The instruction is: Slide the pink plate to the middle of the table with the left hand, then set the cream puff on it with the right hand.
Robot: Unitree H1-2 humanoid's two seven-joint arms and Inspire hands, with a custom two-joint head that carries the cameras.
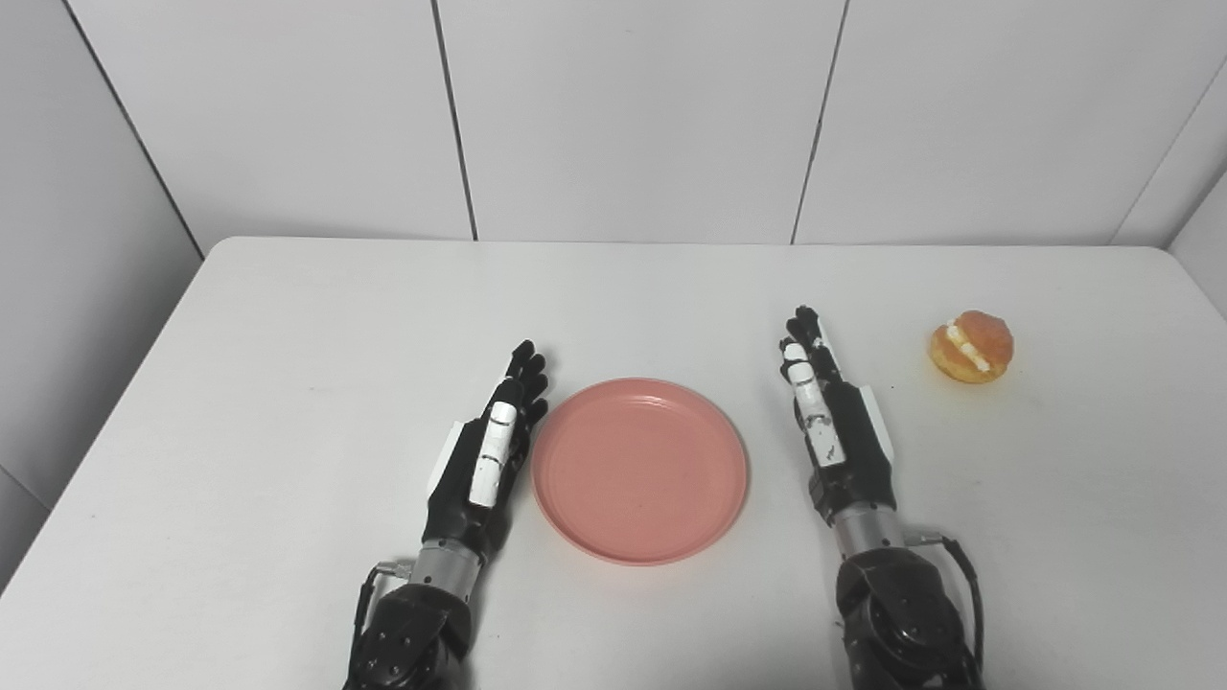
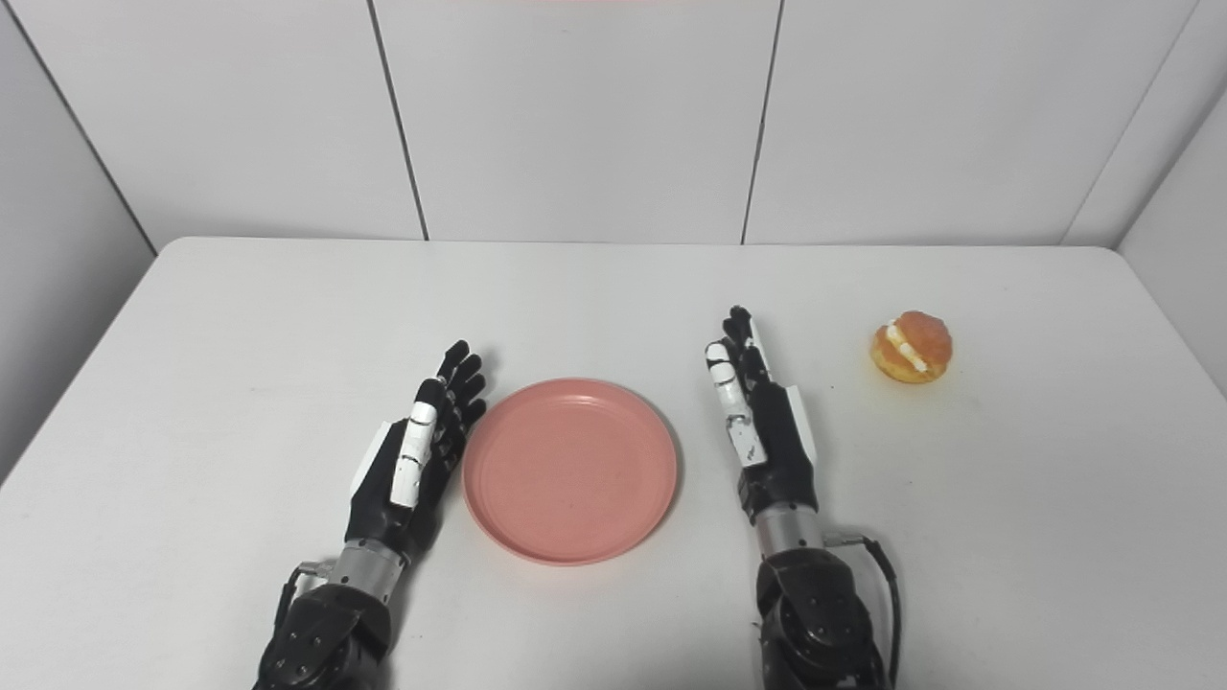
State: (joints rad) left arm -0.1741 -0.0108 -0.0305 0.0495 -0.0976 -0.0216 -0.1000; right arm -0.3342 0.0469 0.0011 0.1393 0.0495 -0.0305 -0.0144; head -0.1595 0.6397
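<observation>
The pink plate [image 1: 640,468] lies flat near the middle of the white table [image 1: 288,316], toward the front. My left hand [image 1: 489,450] stands edge-on with fingers straight, right beside the plate's left rim, holding nothing. My right hand [image 1: 832,422] is also edge-on with fingers straight and empty, a short way right of the plate. The cream puff [image 1: 971,346], golden with a white cream band, sits on the table farther right and slightly behind the right hand, apart from it.
White wall panels [image 1: 623,115] rise behind the table's far edge. The table's left and right edges show in both views.
</observation>
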